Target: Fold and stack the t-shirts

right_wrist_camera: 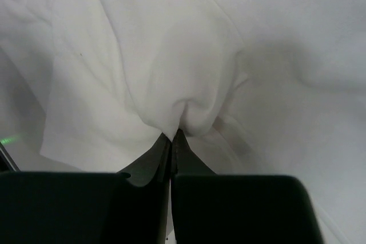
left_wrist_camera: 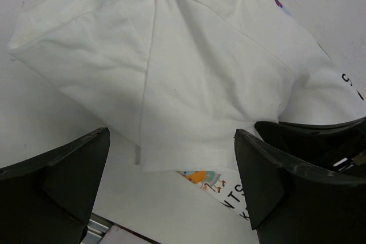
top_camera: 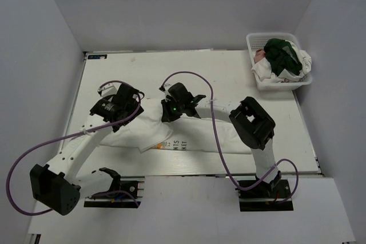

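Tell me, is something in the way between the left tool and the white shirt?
Nothing visible is. The left tool hangs open just over the white shirt, with only air between them. The right tool is shut on a bunch of the same shirt, off to its right.

Your left arm (top_camera: pixel 80 147) folds back from its base to an elbow at the near left, then reaches forward and right with the wrist pitched downward. Your left gripper (left_wrist_camera: pixel 171 134) is spread wide, its two dark fingers (left_wrist_camera: pixel 68 170) well apart and clamping nothing. Your right arm (top_camera: pixel 254 124) bends at a raised elbow and reaches left toward the other wrist. Your right gripper (right_wrist_camera: pixel 172 136) is closed tight, jaws together, pinching a fold of the white t-shirt (right_wrist_camera: pixel 171 67).
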`<state>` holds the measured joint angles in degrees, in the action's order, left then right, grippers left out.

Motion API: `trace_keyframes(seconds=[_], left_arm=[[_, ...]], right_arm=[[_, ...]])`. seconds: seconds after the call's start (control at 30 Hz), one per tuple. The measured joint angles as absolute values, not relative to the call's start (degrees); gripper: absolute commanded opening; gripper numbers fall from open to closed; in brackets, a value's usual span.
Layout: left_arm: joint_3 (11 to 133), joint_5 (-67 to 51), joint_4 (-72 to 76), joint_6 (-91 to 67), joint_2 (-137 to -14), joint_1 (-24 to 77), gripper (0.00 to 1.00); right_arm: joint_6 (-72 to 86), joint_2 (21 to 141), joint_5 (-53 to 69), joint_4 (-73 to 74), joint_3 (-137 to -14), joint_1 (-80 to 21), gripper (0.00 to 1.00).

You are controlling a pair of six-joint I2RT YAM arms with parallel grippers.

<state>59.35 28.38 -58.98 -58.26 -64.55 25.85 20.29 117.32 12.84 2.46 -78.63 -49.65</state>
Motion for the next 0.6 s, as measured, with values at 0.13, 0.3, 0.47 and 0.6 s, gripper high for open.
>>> trace_keyframes(seconds=[0.13, 0.3, 0.47, 0.6], left_arm=[[59.4, 28.0, -58.6, -58.0, -66.2, 25.5, 1.00], [59.4, 27.6, -58.2, -57.9, -67.1, 25.3, 1.00], [59.3, 27.5, -58.1, -57.9, -68.3, 24.9, 1.00], [57.8, 26.8, -56.0, -57.9, -70.7, 24.3, 1.00]], right_arm=[[20.3, 116.7, 12.1, 2.9, -78.7, -49.6, 0.00], [20.3, 116.7, 10.7, 3.5, -78.8, -49.3, 0.01], [20.5, 116.7, 8.0, 4.9, -79.5, -48.7, 0.64], [20.2, 116.2, 5.8, 7.2, -79.4, -48.2, 0.90]])
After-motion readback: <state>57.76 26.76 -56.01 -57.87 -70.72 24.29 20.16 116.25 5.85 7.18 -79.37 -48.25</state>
